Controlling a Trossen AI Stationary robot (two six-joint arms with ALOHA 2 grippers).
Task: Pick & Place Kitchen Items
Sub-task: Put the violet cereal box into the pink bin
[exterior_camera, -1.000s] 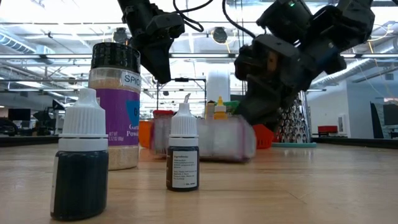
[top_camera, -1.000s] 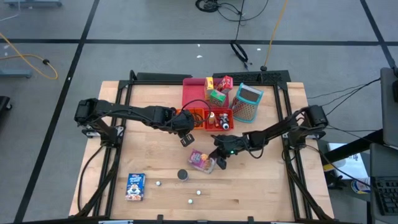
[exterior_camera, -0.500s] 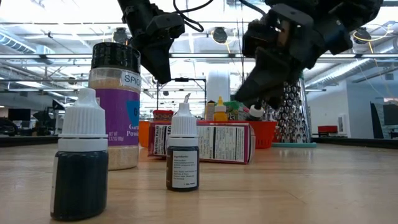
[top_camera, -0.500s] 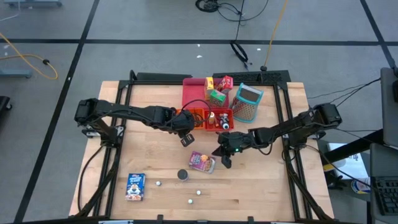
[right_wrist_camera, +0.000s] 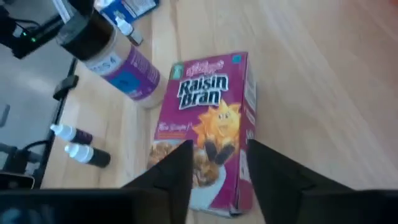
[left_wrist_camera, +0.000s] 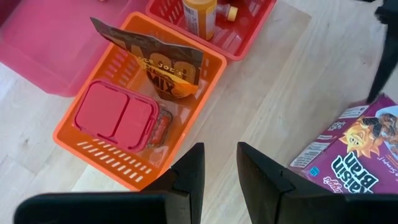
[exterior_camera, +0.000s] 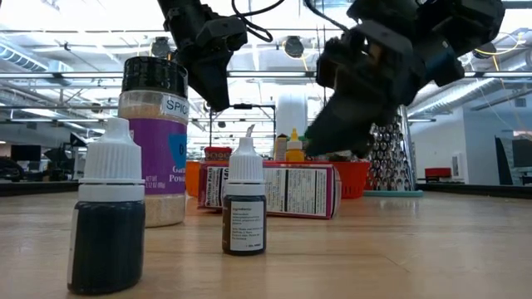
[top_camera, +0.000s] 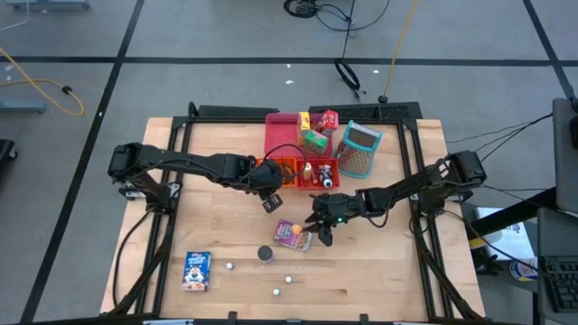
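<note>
Right gripper (top_camera: 322,233) open, empty, over flat-lying purple Raisin Bran cardboard box (top_camera: 293,235). Left gripper (top_camera: 270,202) slightly parted, empty, near orange plastic bin (left_wrist_camera: 140,112).

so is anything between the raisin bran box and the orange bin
Nothing: in the left wrist view only bare wood lies between the Raisin Bran box and the orange bin.

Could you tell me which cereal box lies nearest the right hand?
The purple Raisin Bran box, right beside the right hand; the blue cereal box lies far off near the table's front-left corner.
</note>
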